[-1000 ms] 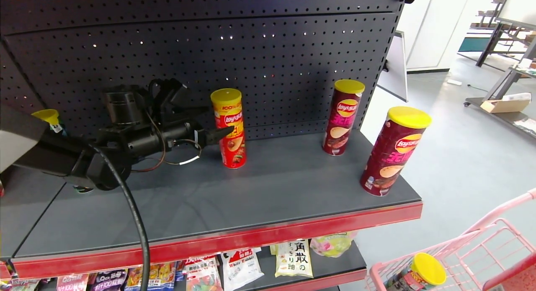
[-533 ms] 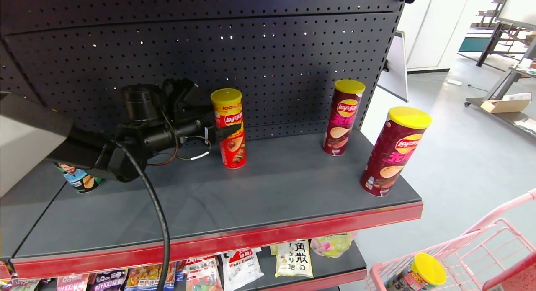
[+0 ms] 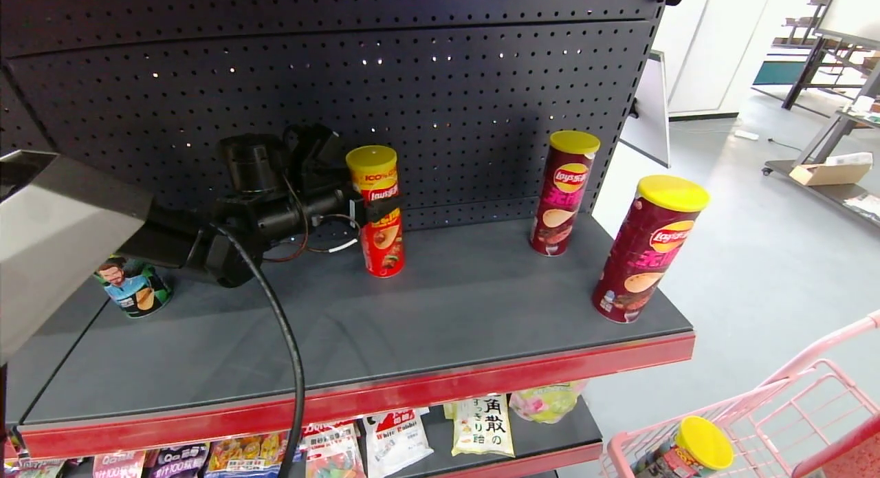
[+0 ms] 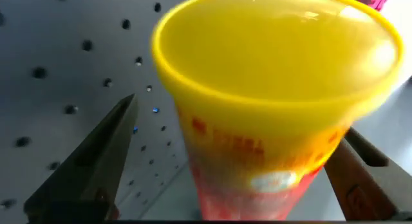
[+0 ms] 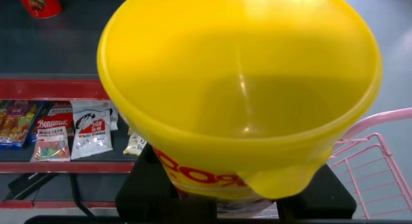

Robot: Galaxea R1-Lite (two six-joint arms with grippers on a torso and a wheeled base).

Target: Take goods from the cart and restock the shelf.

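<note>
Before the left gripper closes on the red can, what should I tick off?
1. Red can upright on shelf: ok.
2. Left gripper straddles the can: ok.
3. Fingers against the can: not ok, a gap shows on one side.
4. Grip sits below the lid: ok.
5. Maroon can stands well apart: ok.

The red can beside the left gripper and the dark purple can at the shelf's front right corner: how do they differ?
The red can is red and yellow; the dark purple can is maroon. The red can stands at the back, near the perforated wall; the dark purple can stands near the shelf's front edge. The red can sits between the left gripper's open fingers; the dark purple can stands free. Both are upright with yellow lids.
</note>
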